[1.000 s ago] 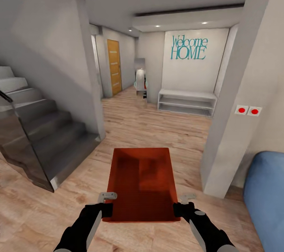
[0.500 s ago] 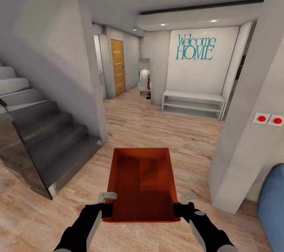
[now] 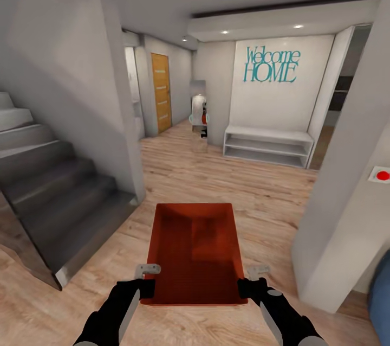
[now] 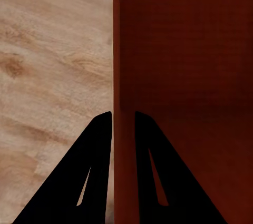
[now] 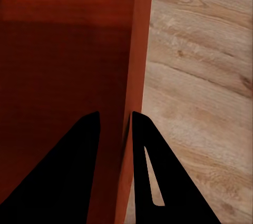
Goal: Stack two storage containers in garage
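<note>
A: Step in hand, quick?

B: Carrying one storage container [image 3: 194, 251] thru the house, both tools gripping it. Left tool [image 3: 145, 280] is pinching the container's left wall, one finger inside, one outside; right tool [image 3: 250, 279] is doing the same on the right wall. Wrist views are confirming: left tool [image 4: 123, 121] narrow around the thin red wall, right tool [image 5: 115, 120] likewise.

A: Where's the bin sitting?

B: Hanging in front of the trunk, between the arms, above the wood floor [image 3: 227, 183], open side up, looking empty. Not in the garage yet, I'd say; this is looking like a hallway.

A: Tips for doing it well?

B: Judgement only: keeping both grips even so the thin walls aren't twisting, keeping the bin level, driving slow near corners. Grip is only at the near end, so the far end could be sagging if the base is jerking.

A: Room?

B: Light wood planks all over. Grey staircase [image 3: 59, 183] at left, its wall coming close to the bin's left. Pale pillar [image 3: 346, 194] at right w/ a red button [image 3: 383, 175]. Ahead: white low shelf [image 3: 268, 148] under a teal "Welcome HOME" sign [image 3: 272, 65], orange door [image 3: 161, 91] further back left. Bit of blue sofa [image 3: 382, 302] at the right edge.

A: Risk?

B: Clipping the stair wall or the pillar, imo.
</note>
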Controlling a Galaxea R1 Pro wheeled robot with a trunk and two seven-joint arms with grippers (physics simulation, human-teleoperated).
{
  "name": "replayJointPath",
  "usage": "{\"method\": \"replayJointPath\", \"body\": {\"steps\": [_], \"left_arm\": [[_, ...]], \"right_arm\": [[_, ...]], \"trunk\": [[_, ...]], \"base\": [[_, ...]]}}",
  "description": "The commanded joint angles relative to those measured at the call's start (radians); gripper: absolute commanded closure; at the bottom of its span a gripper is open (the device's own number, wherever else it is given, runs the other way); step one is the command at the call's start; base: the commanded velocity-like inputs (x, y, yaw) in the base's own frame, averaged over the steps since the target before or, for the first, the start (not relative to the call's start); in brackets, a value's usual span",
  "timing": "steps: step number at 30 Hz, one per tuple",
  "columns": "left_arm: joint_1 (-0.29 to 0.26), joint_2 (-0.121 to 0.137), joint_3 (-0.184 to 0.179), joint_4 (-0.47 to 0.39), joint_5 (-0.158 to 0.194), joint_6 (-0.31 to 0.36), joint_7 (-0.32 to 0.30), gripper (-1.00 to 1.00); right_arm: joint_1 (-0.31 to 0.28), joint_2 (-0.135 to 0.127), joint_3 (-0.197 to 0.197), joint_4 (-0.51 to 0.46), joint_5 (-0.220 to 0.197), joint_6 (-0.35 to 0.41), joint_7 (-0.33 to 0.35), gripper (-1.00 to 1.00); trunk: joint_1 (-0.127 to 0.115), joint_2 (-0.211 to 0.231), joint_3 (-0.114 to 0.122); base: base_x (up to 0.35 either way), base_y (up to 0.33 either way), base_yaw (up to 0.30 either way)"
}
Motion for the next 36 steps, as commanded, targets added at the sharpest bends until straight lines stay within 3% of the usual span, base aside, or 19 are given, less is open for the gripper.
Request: {"method": "replayJointPath", "body": {"steps": [1, 36], "left_arm": [[0.0, 0.013, 0.004, 0.0, -0.043, 0.007, 0.01, 1.0], [0.0, 0.012, 0.004, 0.0, -0.043, 0.007, 0.01, 1.0]], "right_arm": [[-0.001, -0.001, -0.001, -0.008, 0.005, -0.005, -0.002, 1.0], [-0.001, -0.001, -0.001, -0.008, 0.004, -0.005, -0.002, 1.0]], "trunk": [[0.001, -0.002, -0.002], [0.001, -0.002, -0.002]], "base": [[0.327, 0.0, 0.0], [0.327, 0.0, 0.0]]}}
